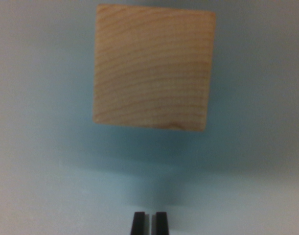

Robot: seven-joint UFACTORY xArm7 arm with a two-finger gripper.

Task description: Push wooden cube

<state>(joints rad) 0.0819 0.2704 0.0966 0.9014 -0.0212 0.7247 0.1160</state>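
A light wooden cube (153, 67) with visible grain fills the upper middle of the wrist view, resting on a pale surface. My gripper (149, 223) shows at the bottom edge as two black fingertips pressed close together with only a thin slit between them, holding nothing. A stretch of bare surface separates the fingertips from the cube's near edge. The image is blurred.
A pale blue-grey tabletop (46, 171) surrounds the cube on all sides. A soft shadow (154, 152) lies just below the cube's near edge.
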